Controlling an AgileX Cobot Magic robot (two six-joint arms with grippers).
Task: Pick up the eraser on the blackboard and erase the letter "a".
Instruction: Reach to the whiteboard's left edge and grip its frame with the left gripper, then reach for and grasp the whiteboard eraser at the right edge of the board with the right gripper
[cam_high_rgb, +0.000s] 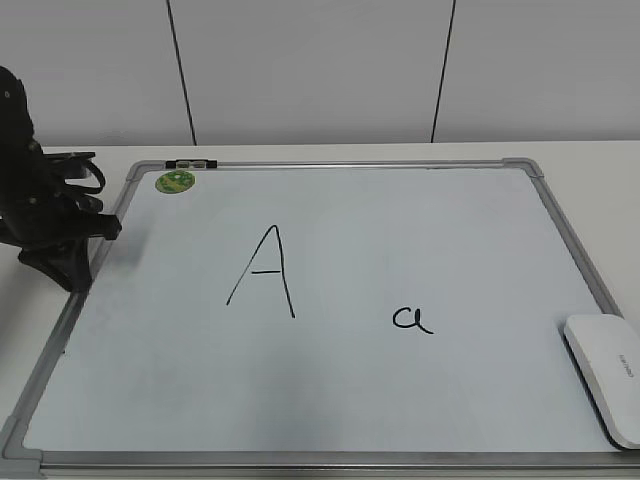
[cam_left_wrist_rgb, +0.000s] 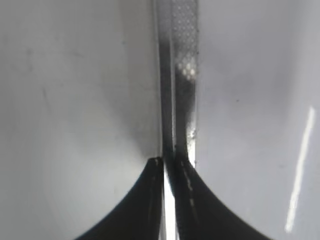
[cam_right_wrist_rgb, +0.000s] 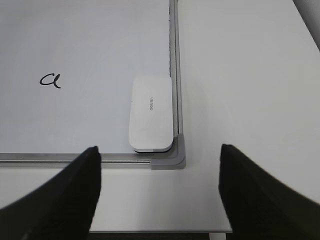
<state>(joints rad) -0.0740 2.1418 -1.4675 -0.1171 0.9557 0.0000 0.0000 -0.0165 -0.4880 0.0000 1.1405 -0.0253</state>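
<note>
The white eraser (cam_high_rgb: 605, 375) lies flat at the near right corner of the blackboard (cam_high_rgb: 400, 230), against its right frame. In the right wrist view the eraser (cam_right_wrist_rgb: 150, 112) is just ahead of my right gripper (cam_right_wrist_rgb: 159, 150), which is open and empty, above the table in front of the board's corner. The small letter "a" (cam_high_rgb: 412, 319) is left of the eraser; it also shows in the right wrist view (cam_right_wrist_rgb: 50, 80). My left gripper (cam_high_rgb: 75, 272) is shut, its tips (cam_left_wrist_rgb: 170, 162) at the board's left frame (cam_left_wrist_rgb: 182, 75). The right gripper is out of the exterior view.
A tall capital "A" (cam_high_rgb: 263, 272) is left of the board's middle. A round green sticker (cam_high_rgb: 175, 181) sits at its far left corner. White table (cam_right_wrist_rgb: 240, 75) lies right of the board; its front edge is just below the right gripper. A wall stands behind.
</note>
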